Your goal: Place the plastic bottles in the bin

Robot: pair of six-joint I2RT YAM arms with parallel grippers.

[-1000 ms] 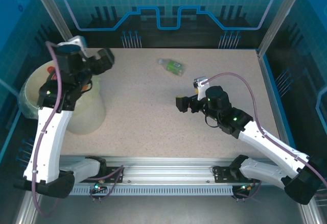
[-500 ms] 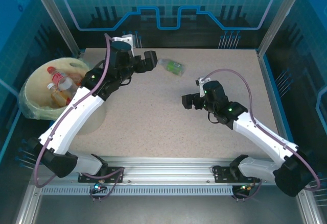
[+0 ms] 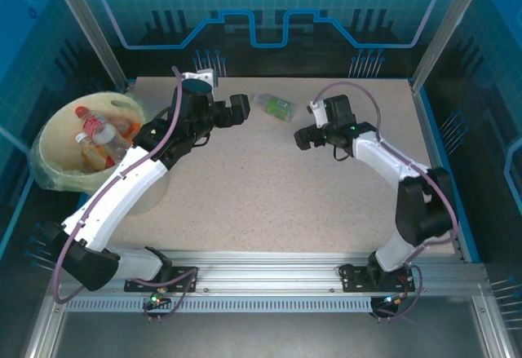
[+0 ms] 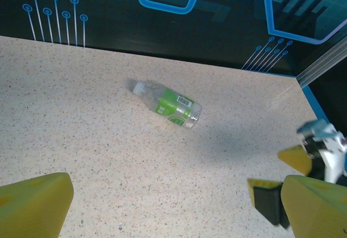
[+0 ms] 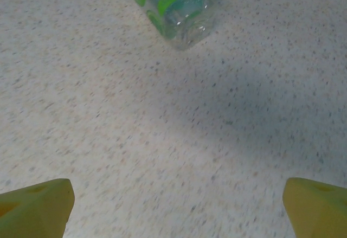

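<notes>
One plastic bottle [image 3: 273,107] with a green label and pale cap lies on its side at the back of the table, also in the left wrist view [image 4: 168,103] and the right wrist view [image 5: 171,5]. My left gripper [image 3: 238,109] is open just left of it, with nothing between the yellow fingers [image 4: 32,205]. Open as well, my right gripper [image 3: 303,137] hovers to the bottle's front right, its fingers [image 5: 320,208] apart over bare table. The bin [image 3: 54,130], cream and bag-lined, stands at the left edge with several bottles [image 3: 94,125] inside.
The speckled table [image 3: 269,195] is bounded by a blue patterned back wall [image 3: 269,24] and metal frame posts [image 3: 440,32]. My right gripper's fingers [image 4: 295,159] show at the right of the left wrist view, close to my left gripper.
My left arm swung from over the bin to beside the green-label bottle. My right gripper moved toward the back of the table, closer to the same bottle. Both stayed open.
</notes>
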